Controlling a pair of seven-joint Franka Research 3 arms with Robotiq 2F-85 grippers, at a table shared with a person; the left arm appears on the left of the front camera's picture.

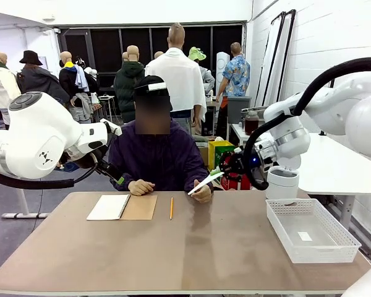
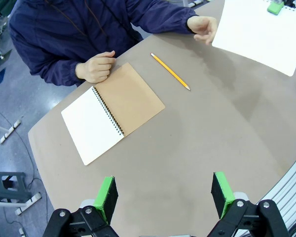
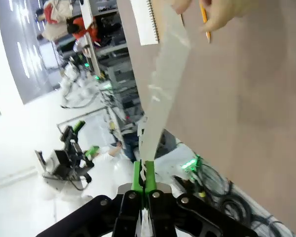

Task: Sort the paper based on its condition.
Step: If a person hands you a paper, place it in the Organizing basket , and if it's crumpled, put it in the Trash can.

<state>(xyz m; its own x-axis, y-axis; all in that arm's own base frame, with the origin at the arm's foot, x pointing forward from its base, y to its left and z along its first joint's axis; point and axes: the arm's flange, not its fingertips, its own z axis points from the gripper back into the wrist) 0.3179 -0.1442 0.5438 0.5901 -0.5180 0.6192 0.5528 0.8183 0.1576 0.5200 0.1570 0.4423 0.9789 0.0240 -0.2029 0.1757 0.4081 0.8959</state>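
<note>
The thin white sheet of paper (image 2: 259,32) hangs in the air above the far right part of the round-cornered brown table (image 1: 222,247), held at two ends. The right gripper (image 3: 144,174) is clenched on one edge, its green pads pressed flat together with the sheet between them. The right arm reaches in level from the right, wrist turned towards the person. The person's hand (image 2: 203,28) pinches the opposite edge. From the left wrist view the sheet looks flat, clean and uncreased; from the right wrist view it runs edge-on, slightly bowed.

The person's other hand (image 1: 141,187) rests as a fist beside the open spiral notebook with a brown cardboard cover (image 2: 113,116). A yellow pencil (image 2: 170,72) lies between notebook and sheet. The left gripper (image 2: 165,195) hovers near the far table edge, jaws spread wide, grasping nothing. A white lattice plastic basket (image 1: 309,247) stands at the table's right.
</note>
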